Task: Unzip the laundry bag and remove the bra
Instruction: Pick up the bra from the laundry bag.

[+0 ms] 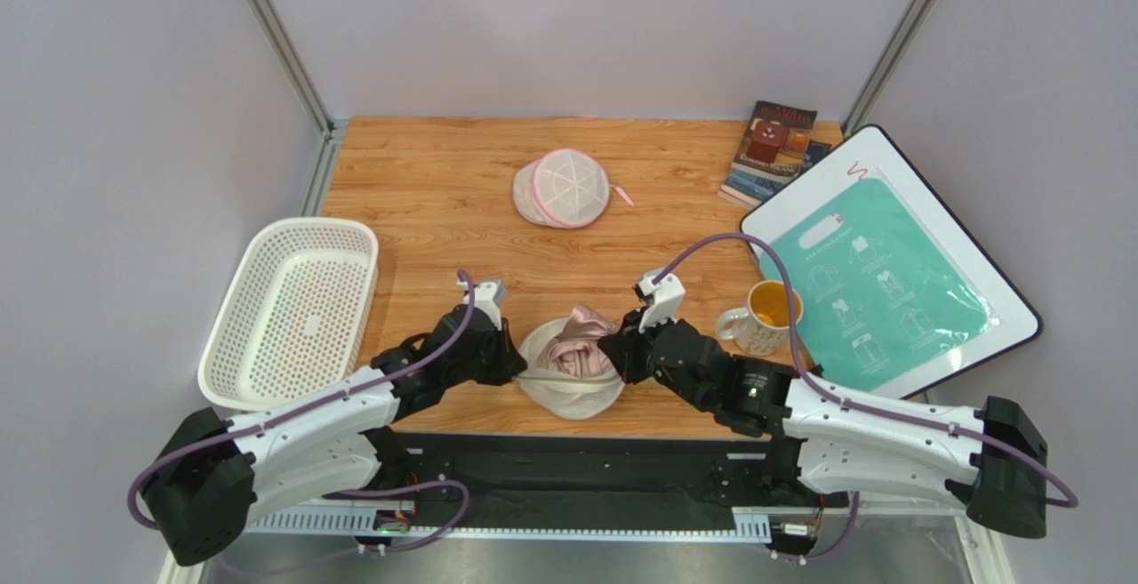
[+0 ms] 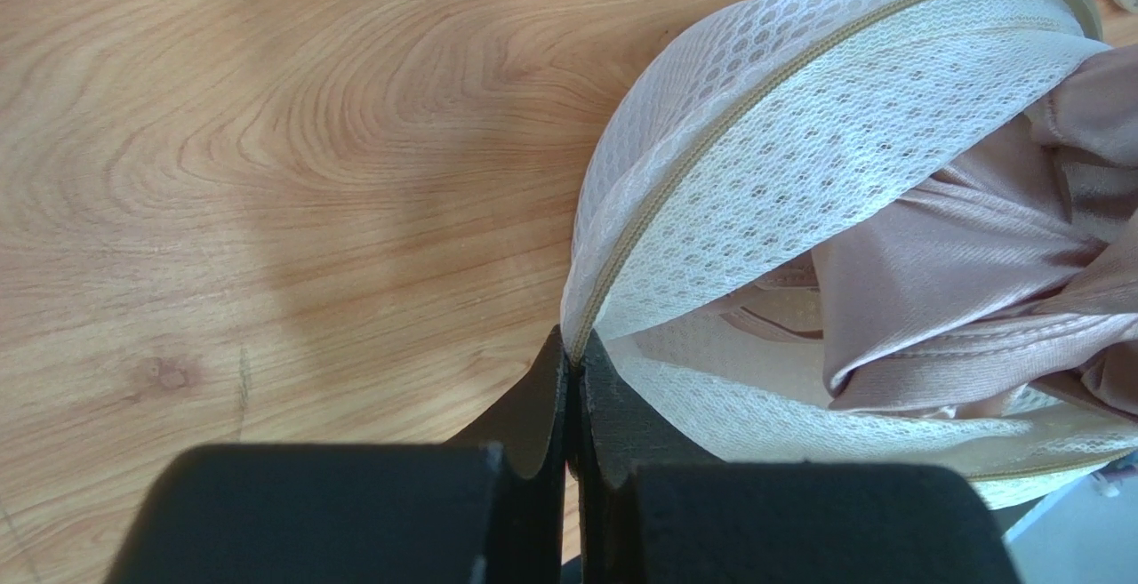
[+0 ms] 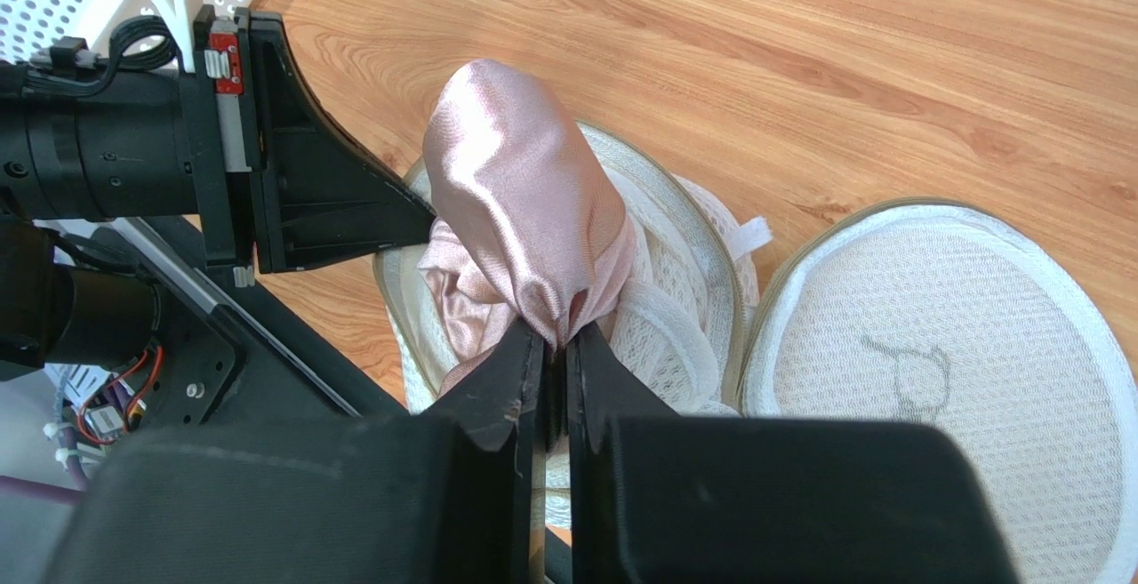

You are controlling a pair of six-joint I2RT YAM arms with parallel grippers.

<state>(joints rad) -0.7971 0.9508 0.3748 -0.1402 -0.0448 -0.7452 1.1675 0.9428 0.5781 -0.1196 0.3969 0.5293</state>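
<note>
The beige-white mesh laundry bag (image 1: 577, 392) lies open at the table's near edge between both arms, its lid with the dark pictogram (image 3: 935, 344) flipped aside. The pink-mauve bra (image 1: 577, 340) bulges out of it. My left gripper (image 1: 514, 368) is shut on the bag's zip rim (image 2: 628, 244) at its left side. My right gripper (image 1: 617, 351) is shut on a fold of the bra (image 3: 528, 218), lifted above the bag's opening. Part of the bra (image 2: 962, 278) still lies inside the mesh shell.
A round mesh pouch with pink trim (image 1: 564, 188) lies at the back centre. A white perforated basket (image 1: 287, 311) stands at the left. A mug with an orange inside (image 1: 764, 315), a white-and-teal board (image 1: 888, 271) and books (image 1: 775, 147) are at the right.
</note>
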